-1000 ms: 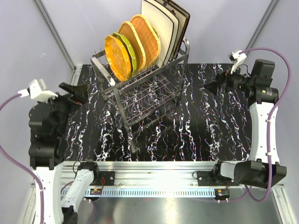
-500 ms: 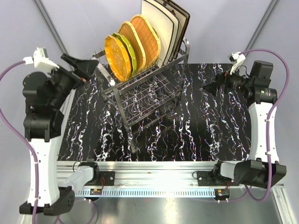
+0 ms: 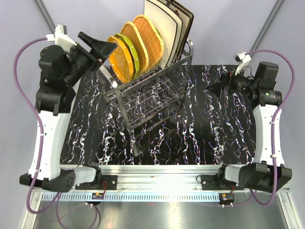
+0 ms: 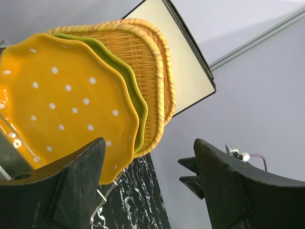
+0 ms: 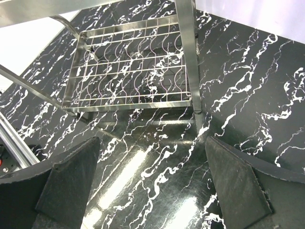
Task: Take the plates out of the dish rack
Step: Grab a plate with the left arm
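Note:
The chrome dish rack stands at the table's back middle. On its top tier several plates stand on edge: an orange dotted plate in front, a green one, two wicker ones, then cream square ones. My left gripper hovers open at the orange plate's left edge. In the left wrist view, the orange plate reaches behind the left finger, and the gripper holds nothing. My right gripper is open right of the rack and in its wrist view hangs over the bare table.
The rack's lower tier holds nothing. The black marbled tabletop stretches in front and right of the rack. An aluminium rail runs along the near edge. Metal frame posts rise at the back corners.
My left arm has risen from the table's left side and swung to the orange plate at the rack's top left. The right arm has stayed put.

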